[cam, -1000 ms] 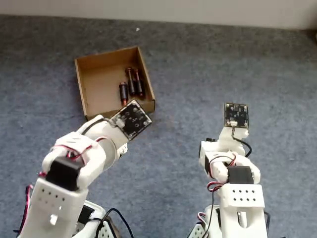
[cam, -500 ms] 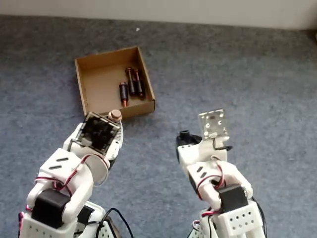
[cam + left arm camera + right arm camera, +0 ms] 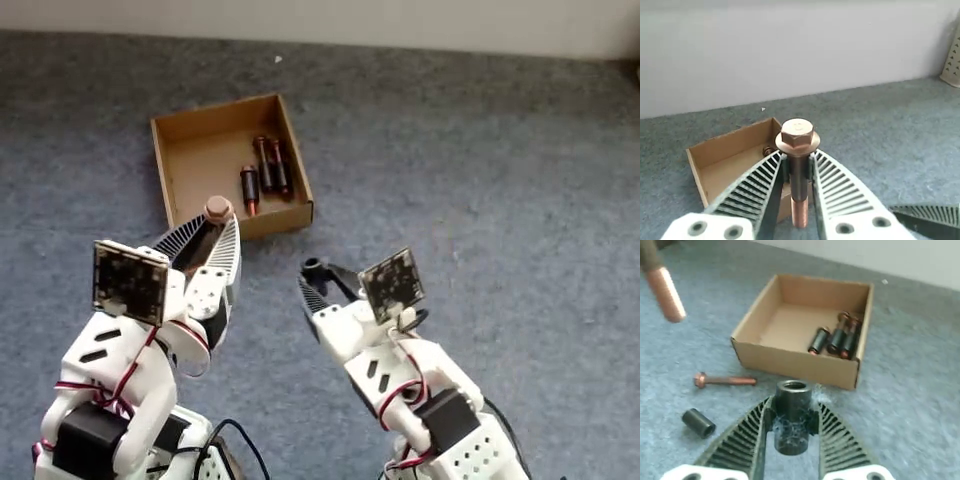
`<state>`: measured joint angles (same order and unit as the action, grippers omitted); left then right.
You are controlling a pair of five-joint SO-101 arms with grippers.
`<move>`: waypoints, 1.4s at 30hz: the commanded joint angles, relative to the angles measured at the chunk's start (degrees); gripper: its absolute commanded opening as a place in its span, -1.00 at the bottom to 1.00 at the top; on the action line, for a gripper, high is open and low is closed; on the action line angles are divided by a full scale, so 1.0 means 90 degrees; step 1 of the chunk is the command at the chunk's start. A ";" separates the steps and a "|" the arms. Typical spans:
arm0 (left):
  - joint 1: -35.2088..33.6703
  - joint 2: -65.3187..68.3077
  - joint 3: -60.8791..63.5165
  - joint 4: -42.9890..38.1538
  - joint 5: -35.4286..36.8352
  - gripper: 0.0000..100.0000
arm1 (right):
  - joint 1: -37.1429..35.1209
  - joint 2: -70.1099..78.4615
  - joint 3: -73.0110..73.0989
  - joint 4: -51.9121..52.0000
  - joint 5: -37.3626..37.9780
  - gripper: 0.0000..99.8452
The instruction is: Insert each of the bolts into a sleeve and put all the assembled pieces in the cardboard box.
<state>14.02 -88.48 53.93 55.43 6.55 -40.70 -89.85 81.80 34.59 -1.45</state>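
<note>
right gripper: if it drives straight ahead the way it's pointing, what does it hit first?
Likely the near wall of the cardboard box, with the held sleeve leading. Height is unclear, so it might pass over the rim.

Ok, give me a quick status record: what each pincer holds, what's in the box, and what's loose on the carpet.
left pincer: shut on a bolt, head up, bare of any sleeve
right pincer: shut on a sleeve, open end up, nothing in it
box: three assembled pieces lying side by side near one wall
loose on carpet: a spare bolt and a spare sleeve, outside the box, apart from each other
not yet done: two bolts unsleeved
</note>
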 commanded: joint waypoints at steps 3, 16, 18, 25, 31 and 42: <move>0.0347 -0.0083 -0.0044 -0.0361 0.0567 -0.99 | -0.0493 -0.0396 0.0474 -0.1167 0.0029 -0.99; 0.1382 -0.0073 0.0601 -0.0996 0.0567 -0.99 | -0.0493 -0.0444 0.1236 -0.2691 0.0654 -0.99; 0.1411 -0.0073 0.0767 -0.1182 0.0567 -0.99 | -0.0503 -0.0444 0.1236 -0.2691 0.0654 -0.99; 0.1402 -0.0073 0.0825 -0.1319 0.0576 -0.99 | -0.0562 -0.0454 0.1236 -0.2691 0.0654 -0.99; 0.1392 -0.0073 0.0835 -0.1485 0.0576 -0.99 | -0.0571 -0.0454 0.1236 -0.2691 0.0654 -0.99; 0.1372 -0.0073 0.1011 -0.1475 0.0547 -0.99 | -0.0786 -0.0454 0.1206 -0.2681 0.0654 -0.99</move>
<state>25.71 -88.66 63.25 43.91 10.95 -45.98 -92.75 93.67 12.09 3.82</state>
